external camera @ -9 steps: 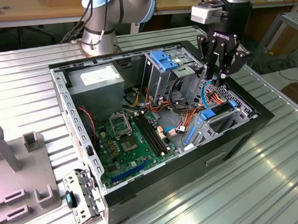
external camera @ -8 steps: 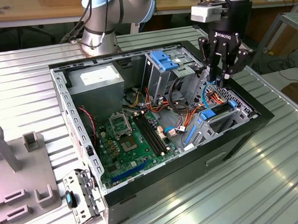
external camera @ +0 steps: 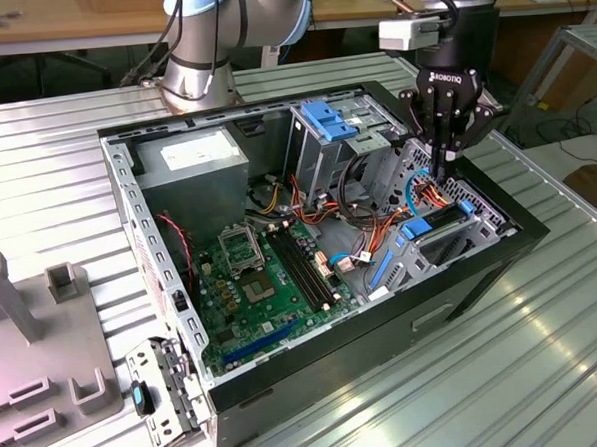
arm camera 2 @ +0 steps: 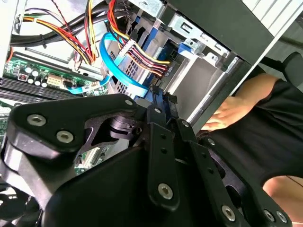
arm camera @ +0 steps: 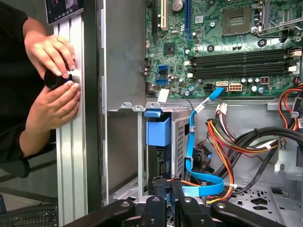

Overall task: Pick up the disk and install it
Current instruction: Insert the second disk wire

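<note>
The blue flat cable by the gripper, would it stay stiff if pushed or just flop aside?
Probably flops: the blue flat cable hangs in a loose loop beside the drive cage, so a push likely bends it aside. It looks thin and ribbon-like, so likely light.

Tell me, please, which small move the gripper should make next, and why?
Probably closing the fingers where they are: the gripper sits just above the disk, whose blue carrier rests in the drive cage, seemingly not fully seated, with cables close beside.
</note>
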Controlling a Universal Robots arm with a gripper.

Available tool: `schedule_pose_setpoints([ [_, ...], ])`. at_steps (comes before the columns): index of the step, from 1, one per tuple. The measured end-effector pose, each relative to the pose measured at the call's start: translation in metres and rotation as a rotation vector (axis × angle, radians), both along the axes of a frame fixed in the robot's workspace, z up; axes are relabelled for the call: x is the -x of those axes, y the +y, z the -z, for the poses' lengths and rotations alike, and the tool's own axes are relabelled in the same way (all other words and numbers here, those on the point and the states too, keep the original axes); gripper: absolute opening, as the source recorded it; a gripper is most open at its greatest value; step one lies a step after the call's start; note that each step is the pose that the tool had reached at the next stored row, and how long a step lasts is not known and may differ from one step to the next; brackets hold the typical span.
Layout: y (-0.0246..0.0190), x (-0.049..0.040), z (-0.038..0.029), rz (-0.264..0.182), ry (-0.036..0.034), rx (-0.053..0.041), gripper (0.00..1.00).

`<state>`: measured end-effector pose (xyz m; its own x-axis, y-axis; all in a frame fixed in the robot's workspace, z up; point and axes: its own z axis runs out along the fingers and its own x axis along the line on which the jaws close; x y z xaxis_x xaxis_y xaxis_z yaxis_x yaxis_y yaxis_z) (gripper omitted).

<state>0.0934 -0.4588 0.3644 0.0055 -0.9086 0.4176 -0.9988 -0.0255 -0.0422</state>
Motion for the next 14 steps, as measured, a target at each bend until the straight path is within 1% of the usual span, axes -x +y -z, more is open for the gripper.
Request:
schedule_pose_setpoints([
  [14,0.0000,-0.0001,0.0003,0.000,0.0000,-0.0002,0.16],
])
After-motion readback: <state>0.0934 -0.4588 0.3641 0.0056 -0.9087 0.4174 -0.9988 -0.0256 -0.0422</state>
